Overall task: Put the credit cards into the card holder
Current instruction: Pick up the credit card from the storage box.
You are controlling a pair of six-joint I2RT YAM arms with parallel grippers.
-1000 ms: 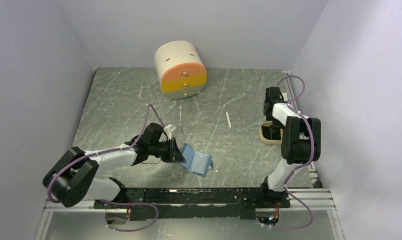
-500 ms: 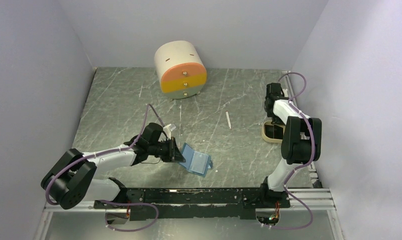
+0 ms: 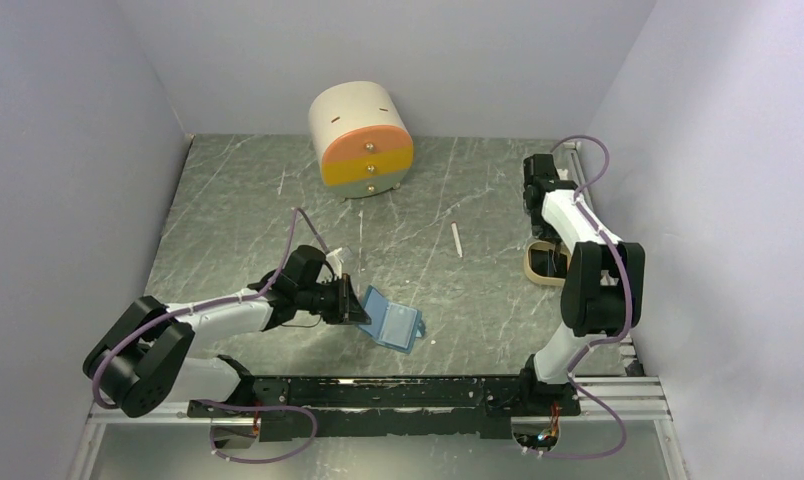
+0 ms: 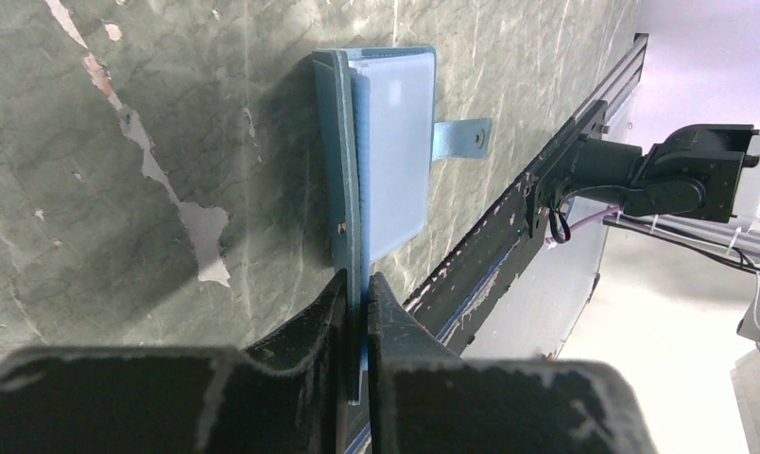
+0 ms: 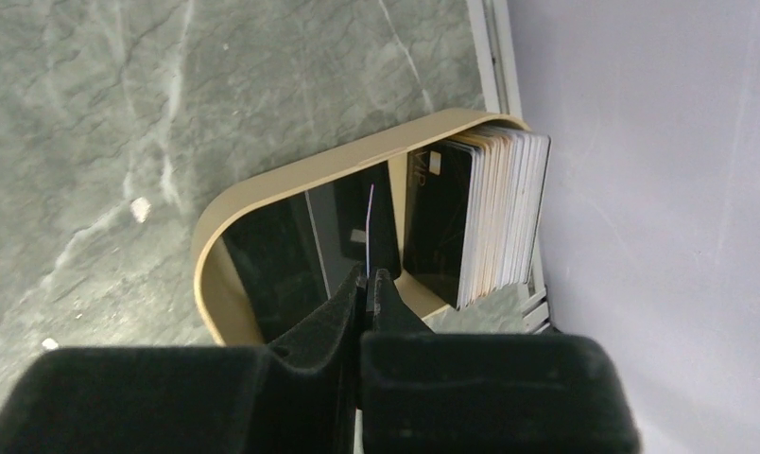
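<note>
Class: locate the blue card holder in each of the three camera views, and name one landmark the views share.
Top external: card holder low centre, just right of the left arm's fingers.
Left wrist: upper centre, one flap pinched between the fingers.
Right wrist: not in it.
Shared landmark: the grey-green marbled table, seen in all three.

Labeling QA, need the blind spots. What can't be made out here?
- card holder pockets: left wrist view is glancing; top view too small.
- credit card in right gripper: edge-on in right wrist view, face unseen.
- tray: top view, right arm covers part.
- card stack count: edges too fine.
</note>
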